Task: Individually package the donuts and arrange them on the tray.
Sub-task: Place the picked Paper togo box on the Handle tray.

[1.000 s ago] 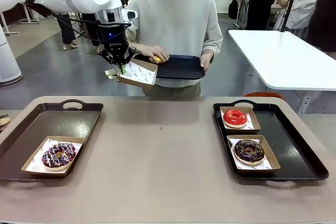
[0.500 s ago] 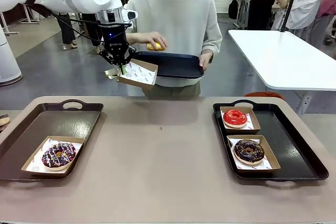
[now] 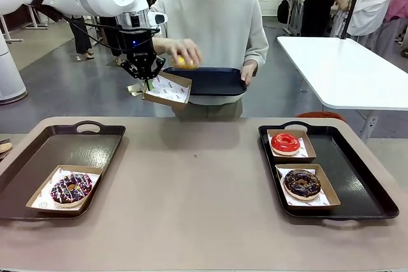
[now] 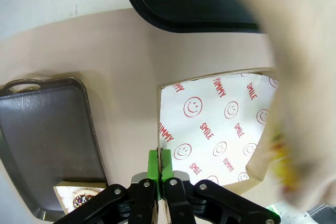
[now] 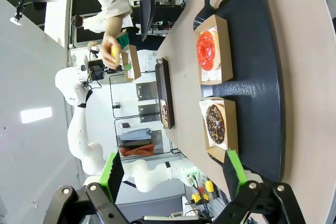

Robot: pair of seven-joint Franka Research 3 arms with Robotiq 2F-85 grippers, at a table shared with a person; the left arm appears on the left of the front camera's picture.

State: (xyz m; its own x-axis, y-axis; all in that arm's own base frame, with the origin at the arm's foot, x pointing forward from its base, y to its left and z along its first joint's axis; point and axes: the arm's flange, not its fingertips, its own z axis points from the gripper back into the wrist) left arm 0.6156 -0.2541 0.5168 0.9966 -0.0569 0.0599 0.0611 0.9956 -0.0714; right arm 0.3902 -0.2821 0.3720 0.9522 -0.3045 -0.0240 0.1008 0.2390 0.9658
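**Yellow donut held over a lifted carton**

The left claw [image 3: 148, 81] is up in the air above the table near its far edge, its fingers pressed together on the rim of a small cardboard carton [image 3: 167, 89] lined with smiley-print paper — the carton hangs tilted, open side up. The person's hand [image 3: 182, 51] holds the yellow-iced donut [image 3: 185, 62] just above and beside that carton, while their other hand grips a dark serving tray [image 3: 213, 81] at waist height.

On the table, the right-hand tray [image 3: 357, 189] carries two filled cartons: the red-iced donut [image 3: 285, 143] farther back, the chocolate sprinkled donut [image 3: 302, 183] nearer. The left-hand tray [image 3: 44, 151] holds the drizzled donut [image 3: 70, 188] in its carton at the near corner.

The right claw [image 5: 173, 182] hovers with its fingers spread wide, holding nothing — looking sideways across the table.
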